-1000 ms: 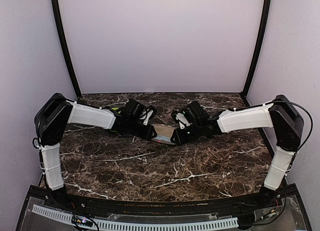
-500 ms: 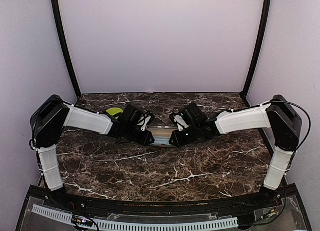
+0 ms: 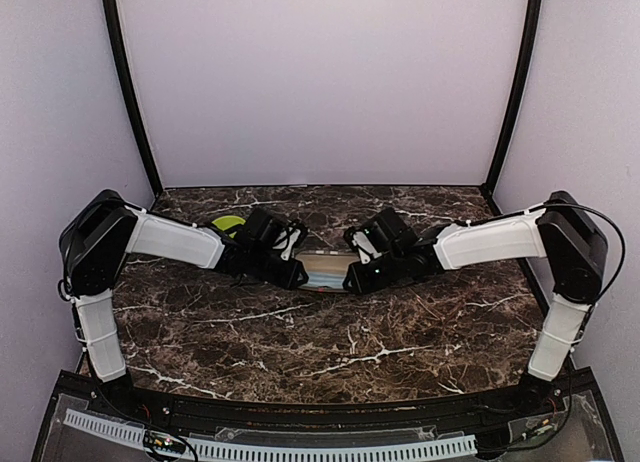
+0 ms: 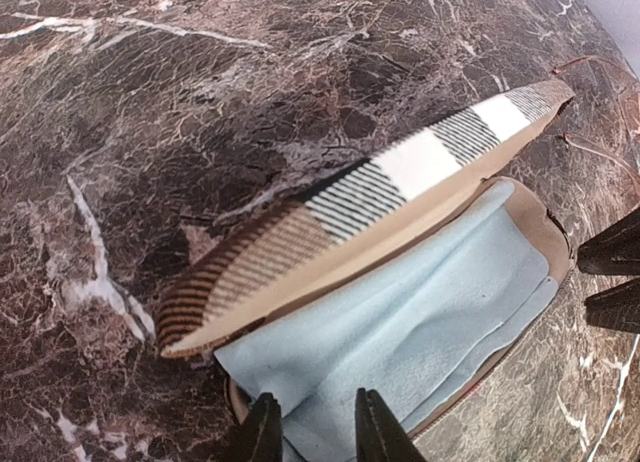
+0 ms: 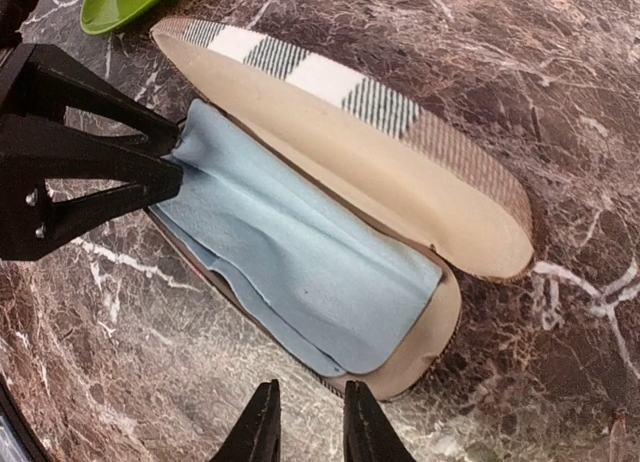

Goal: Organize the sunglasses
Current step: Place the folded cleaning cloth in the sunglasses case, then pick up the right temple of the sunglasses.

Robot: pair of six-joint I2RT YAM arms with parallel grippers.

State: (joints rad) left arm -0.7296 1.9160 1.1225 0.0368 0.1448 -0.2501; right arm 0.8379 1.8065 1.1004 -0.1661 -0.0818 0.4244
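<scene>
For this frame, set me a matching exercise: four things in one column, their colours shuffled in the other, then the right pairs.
Things:
1. case lid
2. cloth in the case
3. small object behind the left arm
4. table

Colours:
A. light blue
B. dark brown with white veins
C. lime green
D. striped brown, black and white

Pairs: 1-D, 2-A, 3-C, 4-B
</scene>
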